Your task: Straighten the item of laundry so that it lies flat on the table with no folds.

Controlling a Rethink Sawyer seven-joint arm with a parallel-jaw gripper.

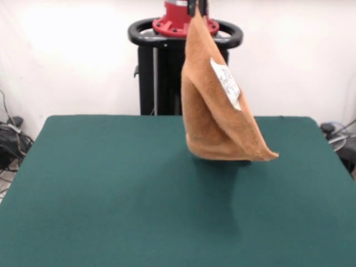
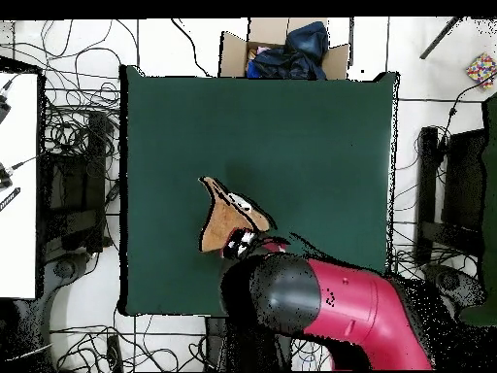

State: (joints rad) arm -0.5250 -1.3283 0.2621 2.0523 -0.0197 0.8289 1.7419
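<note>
The gripper (image 1: 198, 8), top centre, pinches 1 corner of the towel (image 1: 214, 119); it hangs limp above the table (image 1: 111, 189), soft and light, best held at corners.

One camera stood across the table (image 1: 111, 194) from the robot, facing it at a low downward angle, near enough that the green top ran off the lower edge. The other looked straight down from well above, taking in the whole table (image 2: 320, 136), the arm (image 2: 330, 306), floor cables (image 2: 68, 126) and a cardboard box (image 2: 281, 49). Both views shared the tabletop and the hanging towel (image 1: 214, 117) (image 2: 218, 223).
</note>
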